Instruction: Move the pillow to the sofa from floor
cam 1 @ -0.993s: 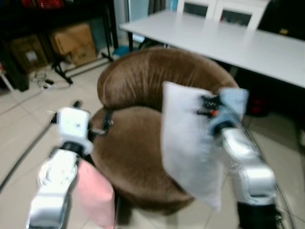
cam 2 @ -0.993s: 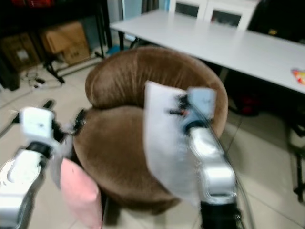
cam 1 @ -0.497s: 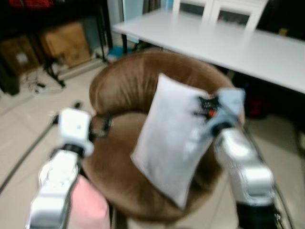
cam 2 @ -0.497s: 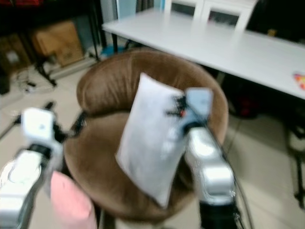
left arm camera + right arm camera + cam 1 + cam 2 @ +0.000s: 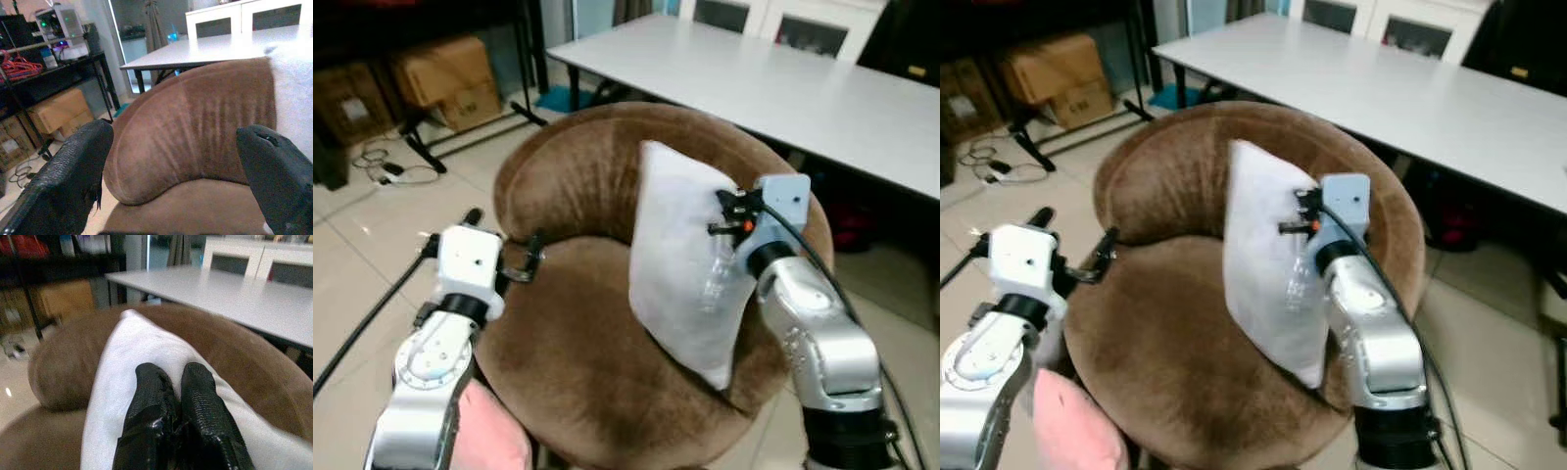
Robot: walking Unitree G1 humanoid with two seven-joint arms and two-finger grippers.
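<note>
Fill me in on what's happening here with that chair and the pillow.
The robot's right gripper has its jaws shut on a white pillow and holds it upright over the seat of a round brown sofa chair, against the backrest. The pillow's lower corner hangs just above the cushion; whether it touches cannot be told. The left gripper hovers open beside the chair, holding nothing. A pink pillow sits low beside the left arm. A white table stands behind.

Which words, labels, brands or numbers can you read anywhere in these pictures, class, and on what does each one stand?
No text can be read.
Cardboard boxes: pale labels, too blurred to read.
White pillow, held by the right hand over the brown sofa: no print visible.
White table: no lettering.
</note>
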